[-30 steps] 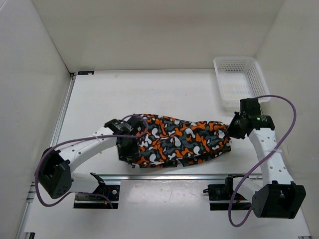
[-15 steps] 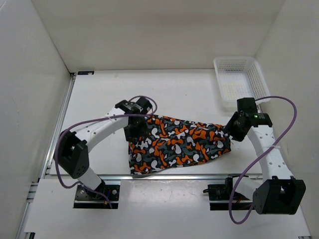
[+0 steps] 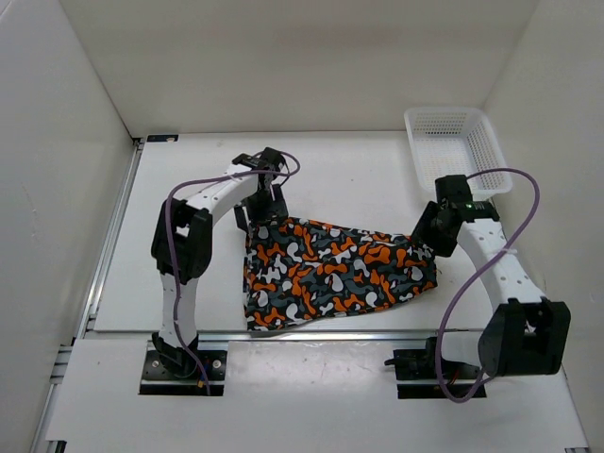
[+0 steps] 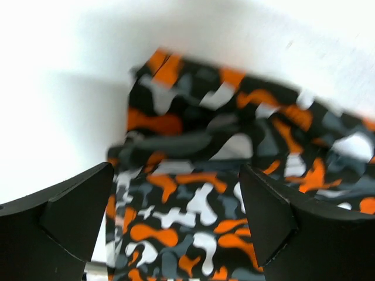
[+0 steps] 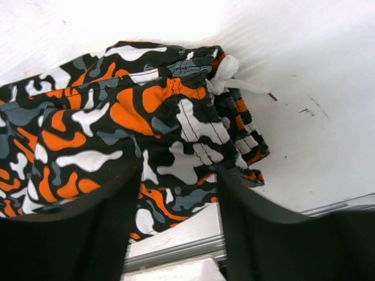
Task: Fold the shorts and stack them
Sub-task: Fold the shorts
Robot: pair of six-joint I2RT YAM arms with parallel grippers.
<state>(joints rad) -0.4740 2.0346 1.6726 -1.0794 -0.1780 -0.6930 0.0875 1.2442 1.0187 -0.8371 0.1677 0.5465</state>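
The shorts (image 3: 335, 272), printed in orange, white, grey and black blotches, lie folded flat near the table's front edge. My left gripper (image 3: 260, 209) hovers just beyond their far left corner, off the cloth. In the left wrist view my left gripper (image 4: 176, 225) stands wide open above the shorts (image 4: 193, 193), nothing pinched. My right gripper (image 3: 426, 236) is at the waistband end on the right. In the right wrist view my right gripper (image 5: 179, 196) is open over the shorts (image 5: 117, 123), whose white drawstring (image 5: 231, 76) lies loose.
A white mesh basket (image 3: 453, 151) stands at the back right, just beyond the right arm. A metal rail (image 3: 321, 334) runs along the table's front edge, close under the shorts. White walls close in the left, back and right sides.
My left gripper spread the shorts' left end toward the front, then opened and drew away toward the back. My right gripper opened at the waistband and shifted slightly back.
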